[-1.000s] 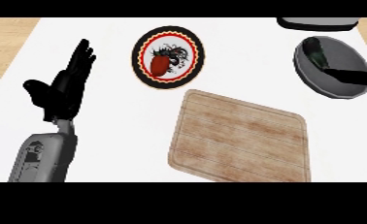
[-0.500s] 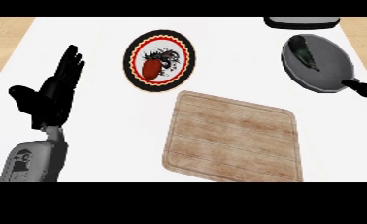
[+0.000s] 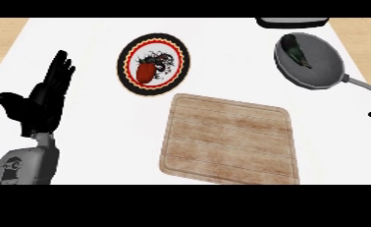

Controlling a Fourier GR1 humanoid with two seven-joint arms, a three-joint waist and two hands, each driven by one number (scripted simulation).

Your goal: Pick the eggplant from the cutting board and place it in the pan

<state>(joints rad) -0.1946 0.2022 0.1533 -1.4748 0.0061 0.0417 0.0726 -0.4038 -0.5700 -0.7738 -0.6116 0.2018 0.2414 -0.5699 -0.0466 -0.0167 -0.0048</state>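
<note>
- Head view: the white counter point(image 3: 94, 34) is seen from steeply above, and everything else is carried on it.
- The cutting board point(image 3: 228, 140) is laid near the lower middle, bare of any food, so the pick-up is judged to be done.
- The pan point(image 3: 319, 66) is set at the upper right, its handle cut off by the right edge; the eggplant point(image 3: 296, 50) is lodged inside against the left wall, where the task wants it.
- The plate point(image 3: 153, 65) is placed left of the pan and above the board, with a red shape in its middle that cannot be identified, perhaps only a printed pattern.
- The left hand point(image 3: 45, 98) is held at the left edge, fingers straight and up, thumb spread aside, at rest and holding nothing.
- A grey object point(image 3: 291, 22) is cut off at the top, and its kind cannot be told.
- The right hand is not shown.
</note>
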